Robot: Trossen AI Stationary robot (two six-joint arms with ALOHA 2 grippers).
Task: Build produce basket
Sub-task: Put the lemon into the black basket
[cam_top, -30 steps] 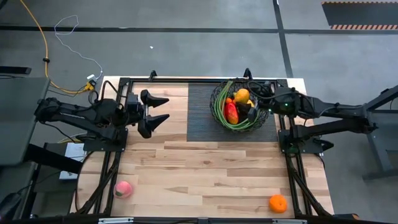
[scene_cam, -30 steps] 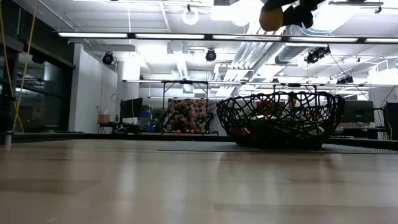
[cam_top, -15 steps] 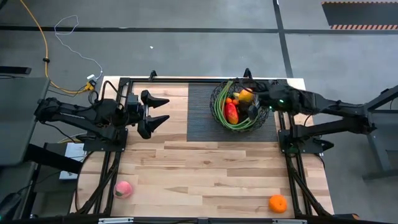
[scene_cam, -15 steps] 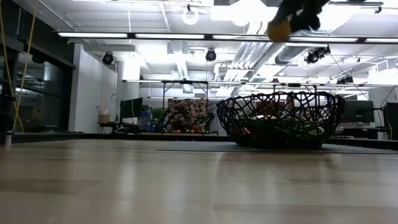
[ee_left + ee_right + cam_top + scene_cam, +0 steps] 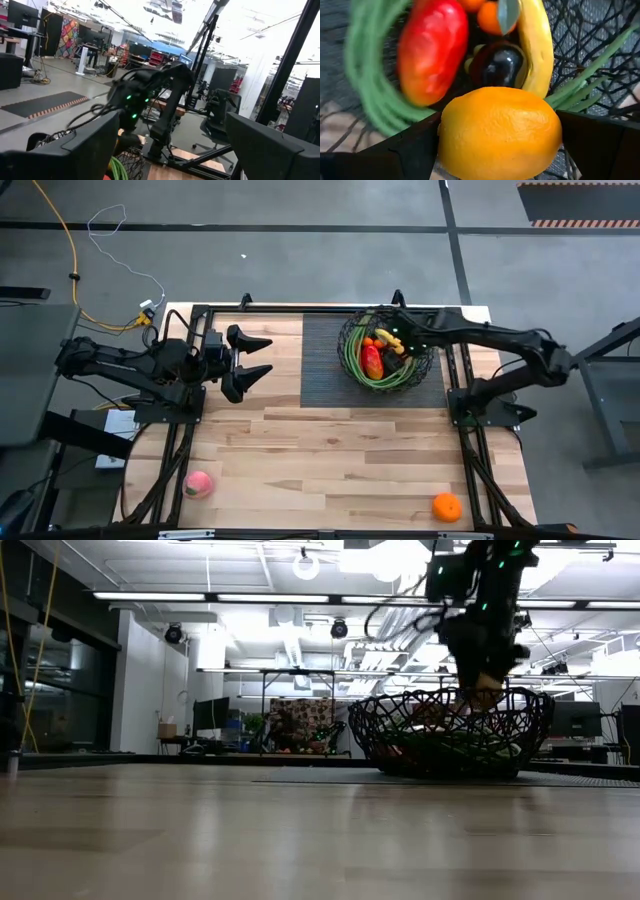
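The black wire basket point(image 5: 349, 356) point(image 5: 400, 740) stands on the dark ribbed mat at the table's far right. It holds a red mango point(image 5: 432, 50), a dark plum point(image 5: 497, 64), a yellow banana point(image 5: 536, 45), a small orange point(image 5: 490, 17) and green stalks point(image 5: 367, 85). My right gripper point(image 5: 398, 340) point(image 5: 482, 690) reaches down into the basket's top, shut on a large orange point(image 5: 500, 132). My left gripper point(image 5: 262, 354) waits open, left of the mat. A pink peach point(image 5: 199, 483) and another orange point(image 5: 447, 506) lie near the table's near edge. My right gripper pinches the large orange's two opposite sides point(image 5: 445, 135) between its two fingers point(image 5: 395, 150). The fingers come from above, pointing down. The orange is lifted clear and hangs at about rim height point(image 5: 487, 697), just over the plum and banana in the basket.
The dark ribbed mat point(image 5: 322, 370) lies under and left of the basket. Bare wooden tabletop point(image 5: 330, 450) spreads across the middle and near side. Black frame rails point(image 5: 470, 450) run along the table's left and right sides.
My right gripper has carried the large orange down from high above the basket to its rim and tipped to point downward, the fingers moving a little toward the table's near side. The orange has stayed in the hold.
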